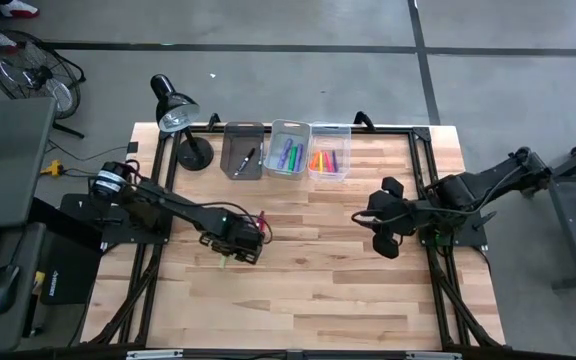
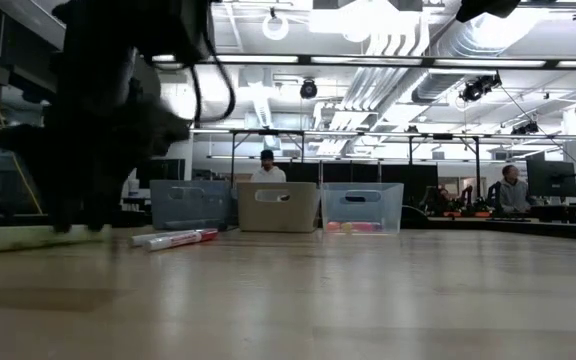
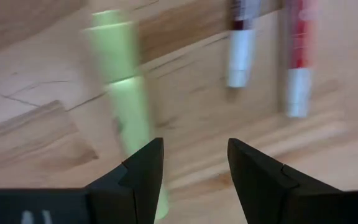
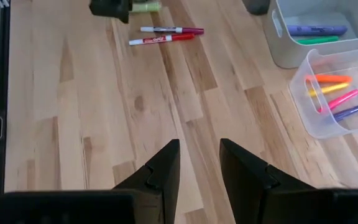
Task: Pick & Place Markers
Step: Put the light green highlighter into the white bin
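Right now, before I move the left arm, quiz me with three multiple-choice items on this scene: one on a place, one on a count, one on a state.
1. Where is the left gripper?
A. Over the bins
B. Low over the lime marker on the table
C. Off the table

2. How many markers lie loose beside the lime one?
A. Two
B. Five
C. None

3. How are the left gripper's fingers?
A. Shut on a marker
B. Open, holding nothing
C. Hidden

Answers: 1 B, the high view shows it at mid-table, and the left wrist view shows the lime marker by one finger. 2 A, the maroon-capped marker and the red marker. 3 B, bare wood shows between them.
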Action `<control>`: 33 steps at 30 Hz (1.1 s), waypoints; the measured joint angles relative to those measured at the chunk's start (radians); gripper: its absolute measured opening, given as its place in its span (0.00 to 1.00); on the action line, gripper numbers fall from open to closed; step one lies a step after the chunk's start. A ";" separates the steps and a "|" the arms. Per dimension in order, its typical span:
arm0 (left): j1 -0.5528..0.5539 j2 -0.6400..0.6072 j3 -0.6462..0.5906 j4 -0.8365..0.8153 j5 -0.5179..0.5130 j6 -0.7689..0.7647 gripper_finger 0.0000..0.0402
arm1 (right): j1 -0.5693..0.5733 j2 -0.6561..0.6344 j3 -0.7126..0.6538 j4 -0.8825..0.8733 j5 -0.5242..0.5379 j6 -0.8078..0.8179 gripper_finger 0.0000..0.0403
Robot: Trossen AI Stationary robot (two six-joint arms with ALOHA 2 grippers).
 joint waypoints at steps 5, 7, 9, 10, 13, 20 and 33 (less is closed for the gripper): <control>-0.001 0.047 -0.004 0.008 0.011 0.000 0.43 | 0.017 0.000 0.000 -0.007 0.012 0.006 0.26; 0.000 0.056 -0.002 0.009 0.026 0.001 0.43 | 0.020 0.000 0.000 -0.007 0.014 0.006 0.26; 0.000 0.059 -0.003 0.017 0.035 0.010 0.43 | 0.020 0.000 0.000 -0.009 0.016 0.006 0.26; 0.000 0.059 -0.001 0.019 0.034 0.012 0.43 | 0.020 0.000 0.000 -0.010 0.016 0.006 0.26; 0.000 0.063 0.032 0.009 0.016 0.017 0.43 | 0.020 0.000 0.000 -0.010 0.026 0.006 0.26; -0.016 0.048 0.140 -0.149 -0.117 0.029 0.43 | 0.020 0.000 0.000 -0.010 0.044 0.006 0.26; -0.022 -0.063 0.144 -0.516 -0.155 -0.102 0.43 | 0.020 0.000 0.000 -0.010 0.072 0.006 0.26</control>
